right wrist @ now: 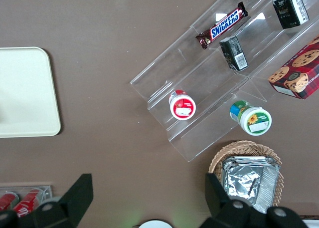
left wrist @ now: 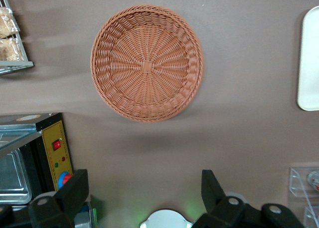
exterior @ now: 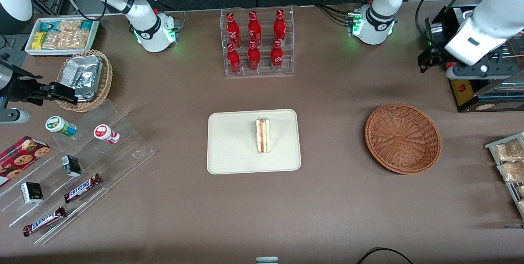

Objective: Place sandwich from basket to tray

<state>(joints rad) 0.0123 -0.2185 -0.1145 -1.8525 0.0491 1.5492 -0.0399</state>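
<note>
The sandwich (exterior: 263, 135), a white wedge with red and green layers, stands on the cream tray (exterior: 229, 149) at the table's middle. The reddish-brown wicker basket (exterior: 403, 138) sits beside the tray toward the working arm's end, and it holds nothing. My gripper (exterior: 429, 57) hangs high above the table, farther from the front camera than the basket and apart from it. In the left wrist view the gripper (left wrist: 144, 193) is open with bare table between its fingers, and the basket (left wrist: 147, 63) and a corner of the tray (left wrist: 310, 58) show below it.
A black oven (exterior: 487, 92) stands close beside my gripper. A rack of snack packets (exterior: 507, 165) lies nearer the front camera. A clear rack of red bottles (exterior: 257, 42) stands past the tray. A stepped acrylic display (exterior: 82, 165) and a foil-filled tan basket (exterior: 84, 77) sit toward the parked arm's end.
</note>
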